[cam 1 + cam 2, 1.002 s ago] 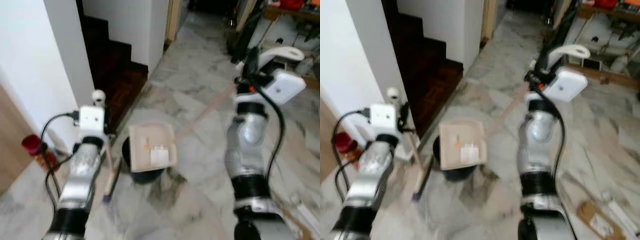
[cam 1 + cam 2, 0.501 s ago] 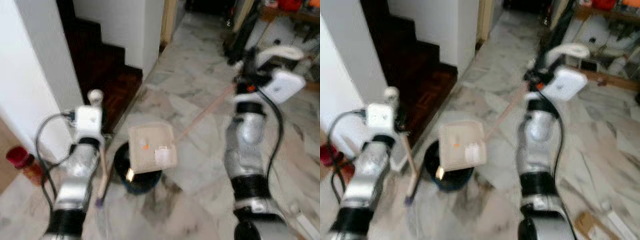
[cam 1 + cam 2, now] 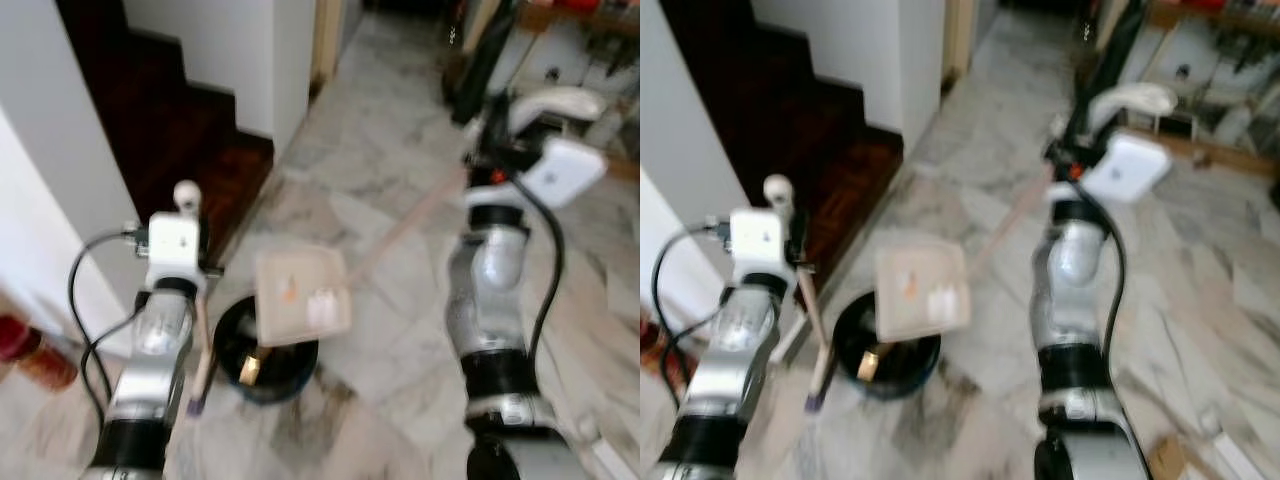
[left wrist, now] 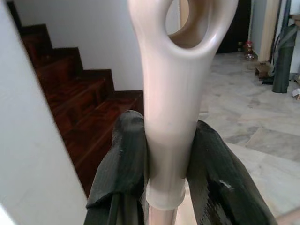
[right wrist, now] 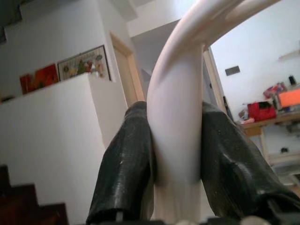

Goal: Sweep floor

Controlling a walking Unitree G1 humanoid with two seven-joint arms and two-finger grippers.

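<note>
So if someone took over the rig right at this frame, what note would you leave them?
Left claw: shut on the broom handle, held near its looped top end; the stick runs down to the marble floor beside the bin.
Right claw: shut on the dustpan handle; its long shaft slants down to the dustpan, held above the black bin.
Done: the pan is at the bin, and something pale lies inside the bin. Blur hides whether the pan still carries debris.
Left: probably finish tipping the pan, then sweep on. The wooden stairs are close on the left.
</note>
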